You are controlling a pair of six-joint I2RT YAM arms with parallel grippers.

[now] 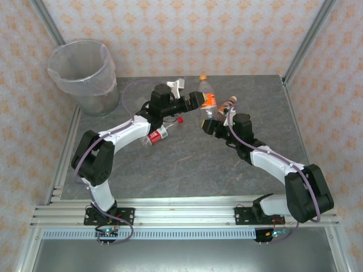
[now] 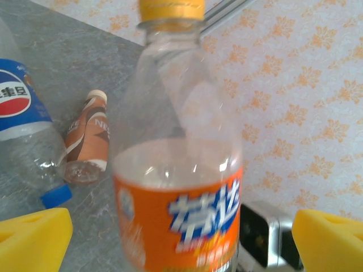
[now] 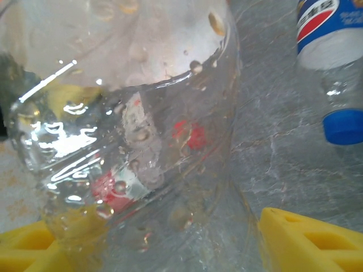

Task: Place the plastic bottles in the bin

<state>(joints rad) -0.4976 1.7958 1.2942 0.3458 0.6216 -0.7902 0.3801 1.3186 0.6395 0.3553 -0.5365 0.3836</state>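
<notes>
Grasp step in hand, by my judgement. The left gripper point(image 2: 181, 229) stands open astride the orange-labelled bottle point(image 2: 181, 187), which is upright near the bench's far edge. The right gripper point(image 3: 159, 238) flanks a clear bottle point(image 3: 130, 113) and grips it. The bin point(image 1: 85, 85) is at the far-left corner. The next move calls for closing, lifting and carrying there.

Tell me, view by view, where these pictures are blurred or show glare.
Top external view: even light, sharp, soft shadows on the table. Left wrist view: the orange-label bottle is near the lens and slightly soft; the brown bottle behind is blurred. Right wrist view: white glare streaks on the clear bottle, which warps what lies behind it.
</notes>
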